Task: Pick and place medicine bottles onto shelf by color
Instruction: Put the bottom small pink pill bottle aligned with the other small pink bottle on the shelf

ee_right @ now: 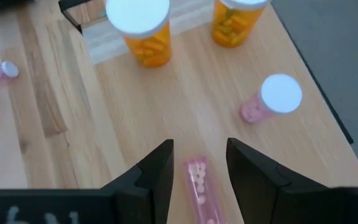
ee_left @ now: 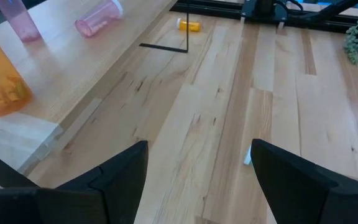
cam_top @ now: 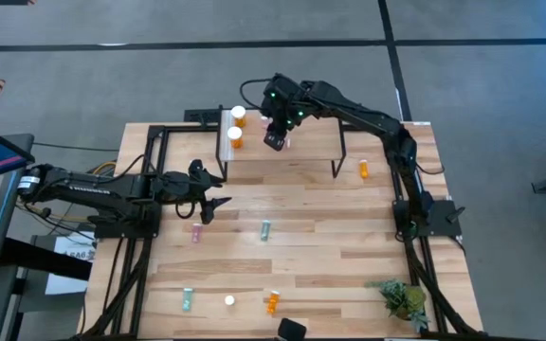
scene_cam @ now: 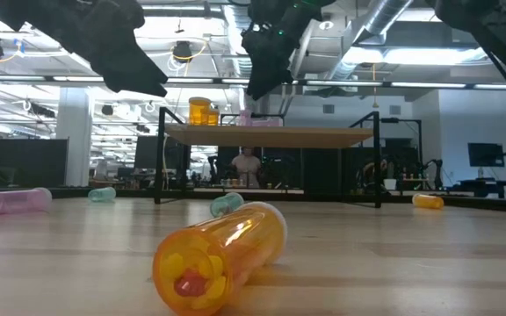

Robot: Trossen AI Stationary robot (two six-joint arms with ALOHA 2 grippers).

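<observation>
— Where is your right claw (ee_right: 197,165), and what is it doing?

— It hangs above the shelf (cam_top: 301,152), pointing down. Its fingers (ee_right: 157,171) stand a narrow way apart on either side of a pink bottle (ee_right: 201,186) that lies on its side on the shelf top. Whether they press it or stand just clear, I cannot tell.

— What else is on the shelf around it?

— Near that one, another pink bottle (ee_right: 272,99) stands upright with its white cap up. Farther along, toward the whitish strip at the shelf's end, two wider orange bottles (ee_right: 143,31) with big white lids stand side by side.

— And your left claw (cam_top: 211,194)?

— Over the bench (cam_top: 330,256), near the shelf's left end, spread wide and holding nothing.

— The remaining bottles?

— Scattered on the bench. A pink one (cam_top: 196,233) lies just by my left claw, a teal one (cam_top: 265,230) near the middle. A small orange one (cam_top: 364,170) lies beside the shelf's right legs. Along the near edge lie another teal one (cam_top: 187,300) and an orange one (cam_top: 272,303). A green plant (cam_top: 404,299) sits at the near right corner.
</observation>
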